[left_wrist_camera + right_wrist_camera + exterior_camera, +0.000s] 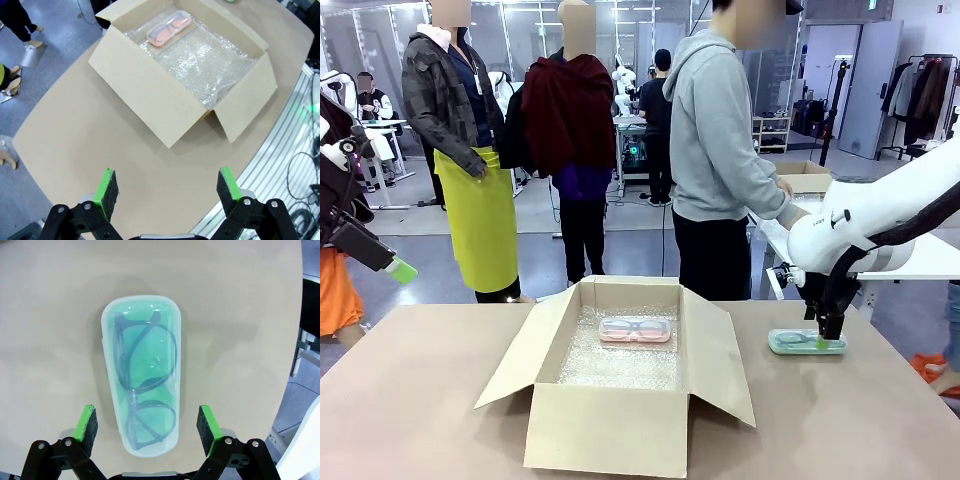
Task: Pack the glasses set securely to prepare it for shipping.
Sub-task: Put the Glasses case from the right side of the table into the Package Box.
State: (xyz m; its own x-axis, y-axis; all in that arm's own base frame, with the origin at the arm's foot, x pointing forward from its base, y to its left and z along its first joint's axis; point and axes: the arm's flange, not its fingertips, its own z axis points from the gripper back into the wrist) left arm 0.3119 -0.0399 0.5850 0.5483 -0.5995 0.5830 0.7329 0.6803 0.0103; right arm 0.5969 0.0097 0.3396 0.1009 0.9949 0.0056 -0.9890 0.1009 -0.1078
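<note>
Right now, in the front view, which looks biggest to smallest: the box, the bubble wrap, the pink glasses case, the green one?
1. open brown cardboard box
2. clear bubble wrap sheet inside it
3. pink-based clear-lidded glasses case and mint-green-based glasses case look alike; unranked.

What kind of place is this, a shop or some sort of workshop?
Probably a robotics lab or test hall: a white robot arm reaches over a table bearing a cardboard box, with a clothes rack and shelf unit behind.

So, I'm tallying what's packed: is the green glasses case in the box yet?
Out. The green case lies on the table beside the box, with the right gripper open either side of it.
</note>
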